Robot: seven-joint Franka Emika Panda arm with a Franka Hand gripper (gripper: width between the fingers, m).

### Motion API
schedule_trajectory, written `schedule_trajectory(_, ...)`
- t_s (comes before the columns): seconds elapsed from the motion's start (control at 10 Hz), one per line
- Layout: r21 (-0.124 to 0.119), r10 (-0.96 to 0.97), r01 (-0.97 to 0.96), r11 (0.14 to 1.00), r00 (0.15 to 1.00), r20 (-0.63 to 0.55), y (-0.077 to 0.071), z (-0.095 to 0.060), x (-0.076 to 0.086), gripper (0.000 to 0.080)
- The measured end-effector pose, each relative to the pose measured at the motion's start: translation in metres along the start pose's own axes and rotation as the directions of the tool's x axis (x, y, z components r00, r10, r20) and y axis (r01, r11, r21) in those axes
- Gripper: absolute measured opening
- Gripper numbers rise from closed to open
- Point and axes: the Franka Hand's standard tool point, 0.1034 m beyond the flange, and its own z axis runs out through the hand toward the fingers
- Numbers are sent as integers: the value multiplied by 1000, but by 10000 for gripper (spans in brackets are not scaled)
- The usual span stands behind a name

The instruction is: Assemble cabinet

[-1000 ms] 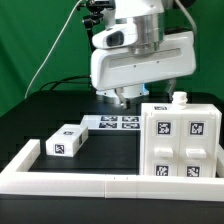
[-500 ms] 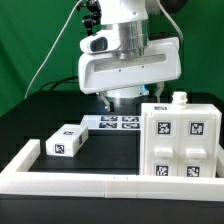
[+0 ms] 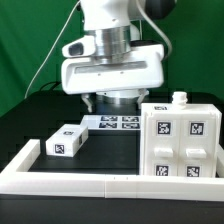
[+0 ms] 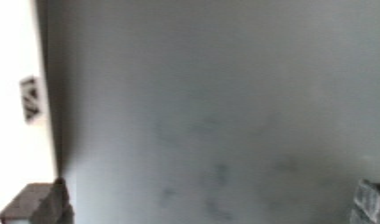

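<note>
The white cabinet body stands at the exterior view's right, its front and top carrying tags, with a small knob on top. A small white tagged block lies to its left on the black table. My gripper hangs over the table behind them, left of the cabinet body and touching nothing. In the wrist view the gripper is open, with a fingertip in each lower corner and only blurred grey table between them. A white tagged edge shows at one side; I cannot tell which piece it is.
The marker board lies flat just below and behind my gripper. A long low white border frame runs along the front and up the left side. A green backdrop stands behind, with cables hanging at the left.
The arm has moved steadily toward the exterior view's left, away from the cabinet body. The cabinet body and the small block have not moved.
</note>
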Motion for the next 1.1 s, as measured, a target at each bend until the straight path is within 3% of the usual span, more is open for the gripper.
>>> schedule_trajectory(0.3,-22,52,-53,998,998,-25,40,-6,6,797)
schedule_trajectory(0.8,-21,31,-32,999,999,-20,37,-4,5,797)
schedule_trajectory(1.1,-44,31,-32,999,999,-25,72,11,2,797)
